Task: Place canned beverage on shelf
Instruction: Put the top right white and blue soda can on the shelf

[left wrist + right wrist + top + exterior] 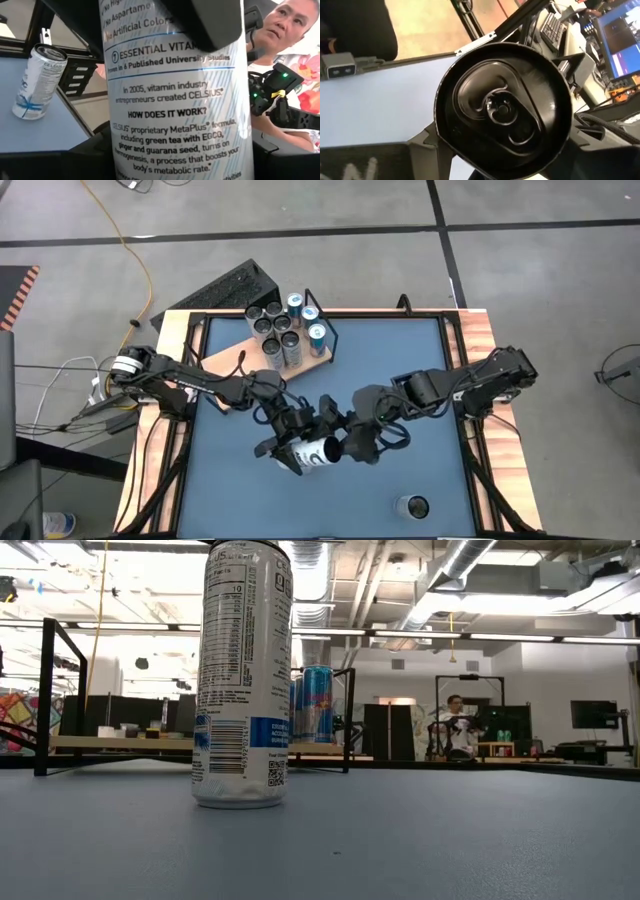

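Can [318, 453], stiff, smooth and likely slippery, is held up above mid-tabletop between left hand [290, 442] and right hand [352, 442]; who grips, I cannot tell.

Your lighting is even and bright from ceiling strips [420, 635]; shadows on the desk [420, 380] stay soft. The right wrist view's can lid [502, 107] is sharp.

The white can [175, 100] filling the left wrist view carried "ESSENTIAL VITAMINS", "In 2005, vitamin industry entrepreneurs created CELSIUS", "HOW DOES IT WORK?" and "MetaPlus" formula text naming green tea, ginger and guarana seed; a second white can [37, 82] standing farther off read "CELSIUS" near its rim
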You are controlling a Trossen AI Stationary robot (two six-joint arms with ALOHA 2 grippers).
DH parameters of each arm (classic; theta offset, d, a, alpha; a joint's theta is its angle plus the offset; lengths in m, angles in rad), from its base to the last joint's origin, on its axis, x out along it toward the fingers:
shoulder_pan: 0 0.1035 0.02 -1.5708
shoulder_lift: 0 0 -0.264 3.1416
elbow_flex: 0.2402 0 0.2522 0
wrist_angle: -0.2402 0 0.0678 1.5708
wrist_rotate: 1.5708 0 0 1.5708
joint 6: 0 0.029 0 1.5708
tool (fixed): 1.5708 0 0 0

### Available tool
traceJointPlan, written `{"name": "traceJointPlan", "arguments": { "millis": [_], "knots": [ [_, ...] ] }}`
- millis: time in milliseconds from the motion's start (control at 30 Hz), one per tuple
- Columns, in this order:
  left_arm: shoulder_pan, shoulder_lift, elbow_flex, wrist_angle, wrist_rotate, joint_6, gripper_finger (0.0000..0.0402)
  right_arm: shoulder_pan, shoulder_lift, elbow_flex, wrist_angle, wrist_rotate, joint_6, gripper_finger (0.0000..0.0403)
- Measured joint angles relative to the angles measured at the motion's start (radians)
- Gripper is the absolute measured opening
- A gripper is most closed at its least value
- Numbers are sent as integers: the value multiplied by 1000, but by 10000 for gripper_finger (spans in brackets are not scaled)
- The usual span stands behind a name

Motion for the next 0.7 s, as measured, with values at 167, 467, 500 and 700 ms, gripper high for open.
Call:
{"name": "traceJointPlan", "arguments": {
  "millis": [167, 467, 500, 700],
  "knots": [
    [-1, -2, 0, 12, 5, -1, 234, 5, 0, 0, 30, 11, 71, 233],
    [-6, -5, 1, 39, -3, -2, 237, 18, -34, -1, 17, 27, 172, 284],
    [-6, -5, 1, 40, -5, -2, 237, 19, -44, -1, 14, 27, 180, 288],
    [-5, -6, 1, 42, -26, 10, 238, 21, -123, 0, -18, 68, 300, 296]
  ]
}}
